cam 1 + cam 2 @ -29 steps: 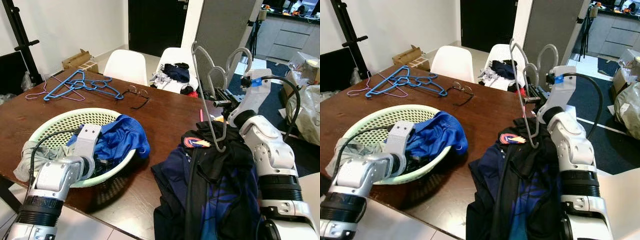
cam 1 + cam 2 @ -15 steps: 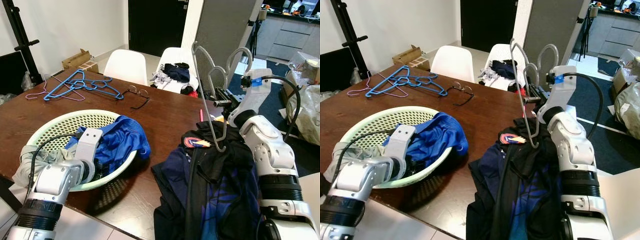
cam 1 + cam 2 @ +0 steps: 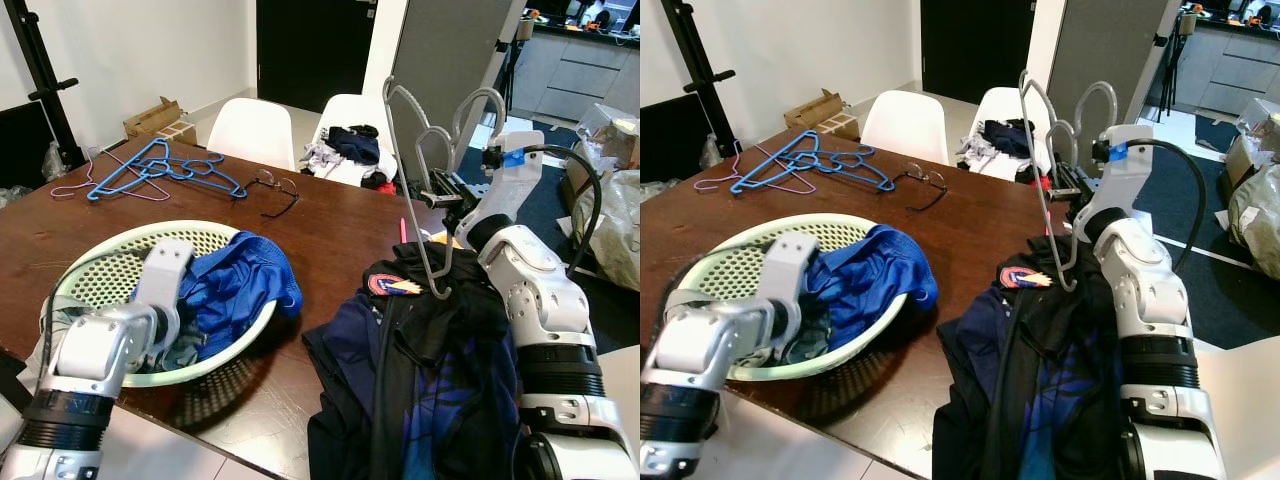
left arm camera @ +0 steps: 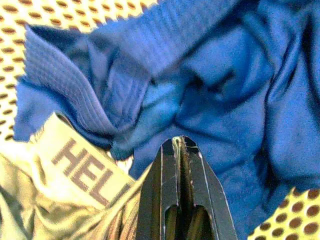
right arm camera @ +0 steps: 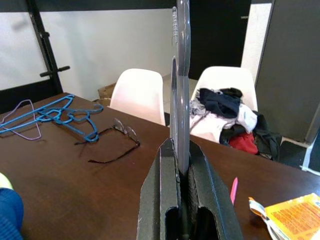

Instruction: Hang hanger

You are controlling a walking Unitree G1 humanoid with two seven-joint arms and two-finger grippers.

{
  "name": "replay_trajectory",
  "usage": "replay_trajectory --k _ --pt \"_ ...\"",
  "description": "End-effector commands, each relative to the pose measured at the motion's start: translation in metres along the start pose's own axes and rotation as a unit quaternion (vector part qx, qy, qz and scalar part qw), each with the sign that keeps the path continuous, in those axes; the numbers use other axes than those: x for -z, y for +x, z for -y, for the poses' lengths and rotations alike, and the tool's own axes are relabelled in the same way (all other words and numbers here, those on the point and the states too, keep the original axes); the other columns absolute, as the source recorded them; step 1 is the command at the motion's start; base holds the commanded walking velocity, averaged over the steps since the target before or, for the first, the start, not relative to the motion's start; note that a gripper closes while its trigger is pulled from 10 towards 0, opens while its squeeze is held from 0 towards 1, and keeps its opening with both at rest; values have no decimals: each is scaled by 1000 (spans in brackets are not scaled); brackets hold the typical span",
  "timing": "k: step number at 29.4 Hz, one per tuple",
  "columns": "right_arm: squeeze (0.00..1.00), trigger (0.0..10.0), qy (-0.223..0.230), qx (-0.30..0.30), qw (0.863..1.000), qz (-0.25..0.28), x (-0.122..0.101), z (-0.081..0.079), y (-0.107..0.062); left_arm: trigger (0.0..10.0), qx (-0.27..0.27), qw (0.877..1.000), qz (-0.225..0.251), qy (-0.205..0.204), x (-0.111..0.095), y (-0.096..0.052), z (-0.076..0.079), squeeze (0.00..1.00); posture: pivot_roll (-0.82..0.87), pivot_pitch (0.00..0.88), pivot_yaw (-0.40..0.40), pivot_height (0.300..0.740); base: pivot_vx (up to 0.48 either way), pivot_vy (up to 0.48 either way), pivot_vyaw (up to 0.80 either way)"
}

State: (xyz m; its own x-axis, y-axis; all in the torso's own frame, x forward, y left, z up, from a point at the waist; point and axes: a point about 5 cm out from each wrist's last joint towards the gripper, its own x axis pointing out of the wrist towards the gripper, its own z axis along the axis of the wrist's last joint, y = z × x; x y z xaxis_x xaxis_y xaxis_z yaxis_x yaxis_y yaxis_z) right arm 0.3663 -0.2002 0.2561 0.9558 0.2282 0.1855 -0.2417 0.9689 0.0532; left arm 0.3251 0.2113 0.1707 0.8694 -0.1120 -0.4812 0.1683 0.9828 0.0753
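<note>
My right gripper [image 5: 181,150] is shut on a grey hanger [image 3: 420,200], held upright above the table's far right side. The hanger's lower end sits in the collar of a black and navy garment [image 3: 420,370] with a badge, which is draped over the table's near edge. In the pale green basket [image 3: 95,285] at the front left, my left gripper [image 4: 181,144] is shut, its tips against a blue garment [image 3: 240,285] and next to a grey-green cloth [image 4: 60,200].
Blue hangers and a pink one [image 3: 160,170] lie at the table's far left, with glasses [image 3: 275,190] beside them. Two white chairs [image 3: 250,130] stand behind, one piled with clothes [image 3: 345,150]. A pink pen [image 3: 402,230] and a yellow booklet [image 5: 290,212] lie near the hanger.
My left wrist has swung up and to the left inside the basket. The right gripper has held the hanger almost still.
</note>
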Motion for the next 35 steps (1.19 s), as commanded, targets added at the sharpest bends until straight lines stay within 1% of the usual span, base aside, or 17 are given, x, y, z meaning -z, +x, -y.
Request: replay_trajectory --k 1,2,3,4,5,6,7,8,9,12,13,19,24,25,26,27,35 --pt "0 10000 2 1 1000 5 -3 0 2 0 -15 998 66 -5 -26 -8 -5 0 62 26 -89 740 0 0 0" --pt "0 10000 2 1 1000 5 -3 0 2 0 -15 998 66 -5 -26 -8 -5 0 62 26 -89 740 0 0 0" --pt "0 10000 4 0 1000 6 -3 0 2 0 -14 990 137 -21 -51 -18 -6 0 65 21 -91 740 0 0 0" --pt "0 10000 4 0 1000 6 -3 0 2 0 -14 990 137 -21 -51 -18 -6 0 65 21 -91 740 0 0 0" --pt "0 10000 12 -2 1000 10 -3 -1 3 0 -5 976 212 -47 -79 -31 -6 0 69 18 -91 740 0 0 0" --pt "0 10000 12 -2 1000 10 -3 -1 3 0 -5 976 212 -47 -79 -31 -6 0 69 18 -91 740 0 0 0" --pt "0 10000 28 -6 999 18 -5 -3 4 0 17 952 299 -69 -107 -49 -4 0 72 18 -87 740 0 0 0" --pt "0 10000 28 -6 999 18 -5 -3 4 0 17 952 299 -69 -107 -49 -4 0 72 18 -87 740 0 0 0" --pt "0 10000 54 -13 998 33 -8 -5 3 0 58 900 417 -112 -142 -80 -2 0 71 19 -83 740 0 0 0" --pt "0 10000 60 -15 997 37 -9 -5 3 0 67 885 444 -123 -149 -89 -2 0 71 20 -82 740 0 0 0" --pt "0 10000 69 -14 997 43 -10 -4 2 0 67 869 473 -128 -157 -99 -4 0 73 19 -80 740 0 0 0" --pt "0 10000 77 -9 996 48 -10 -2 2 0 77 856 498 -114 -168 -108 3 0 80 17 -77 740 0 0 0" --pt "0 10000 82 -9 995 54 -10 -4 3 0 112 865 485 -63 -165 -101 30 0 81 14 -70 740 0 0 0" --pt "0 10000 82 -9 995 54 -10 -4 3 3098 113 867 481 -66 -164 -99 32 0 81 13 -69 740 0 0 0" --pt "0 10000 82 -9 995 54 -10 -4 3 3098 113 867 481 -66 -164 -99 32 0 81 13 -69 740 0 0 0" --pt "0 10000 83 -8 995 55 -10 -4 2 10000 115 869 476 -63 -162 -95 35 0 78 12 -67 740 0 0 0" --pt "0 10000 88 2 994 62 -11 0 0 10000 101 880 462 -52 -160 -87 40 0 78 10 -63 740 -197 0 0"
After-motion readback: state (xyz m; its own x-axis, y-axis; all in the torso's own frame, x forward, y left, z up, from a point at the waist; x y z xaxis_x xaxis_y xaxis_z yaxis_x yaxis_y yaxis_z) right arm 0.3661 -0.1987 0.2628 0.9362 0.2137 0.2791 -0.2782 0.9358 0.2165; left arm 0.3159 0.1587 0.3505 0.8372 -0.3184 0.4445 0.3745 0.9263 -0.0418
